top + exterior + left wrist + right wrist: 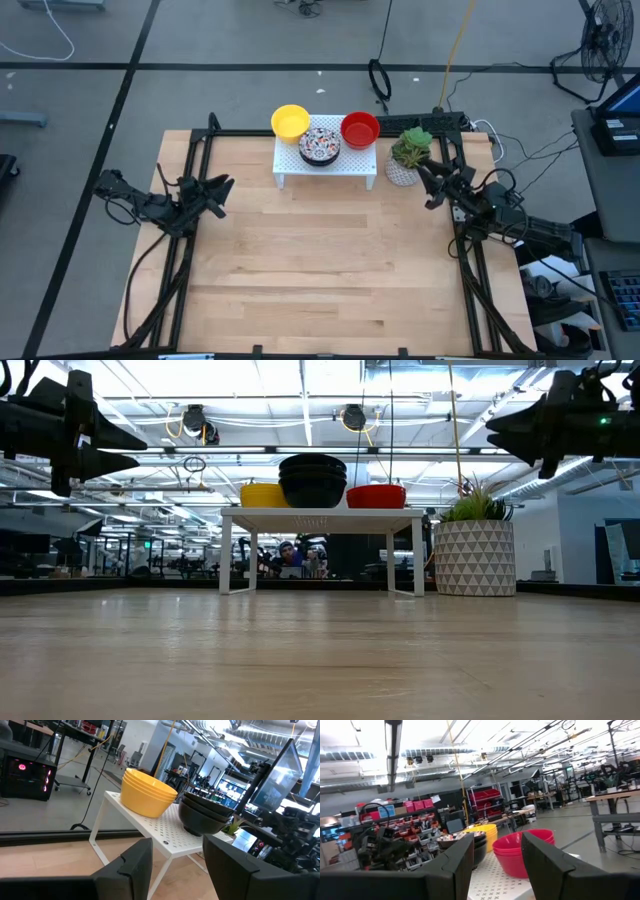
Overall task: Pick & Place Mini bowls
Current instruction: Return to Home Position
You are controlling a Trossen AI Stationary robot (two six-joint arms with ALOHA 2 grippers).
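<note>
The left gripper [218, 195] hangs in the air above the left edge of the wooden table [320, 270], fingers spread and holding nothing. Opposite it, the right gripper [428, 186] hovers over the right edge, its fingers also parted and empty. In the low view both are raised well clear of the tabletop, the left gripper [135, 448] and the right gripper [497, 435] pointing inward toward each other.

Between and beyond them, at the far middle of the table, stands a white perforated rack [350, 165] carrying all the mini bowls in three stacks. The yellow stack [290, 121] sits at the rack's left end and the red stack [360, 129] at its right end. The mosaic-patterned stack [320, 145] sits between them, a little nearer the front edge.

From table height the patterned stack [312, 480] shows dark sides and rises above the yellow stack [263, 494] and the red stack [377, 495]. Just right of the rack, close to the right gripper, is a white patterned pot [403, 172] with a green plant [412, 146]. No bowl lies on the tabletop itself
</note>
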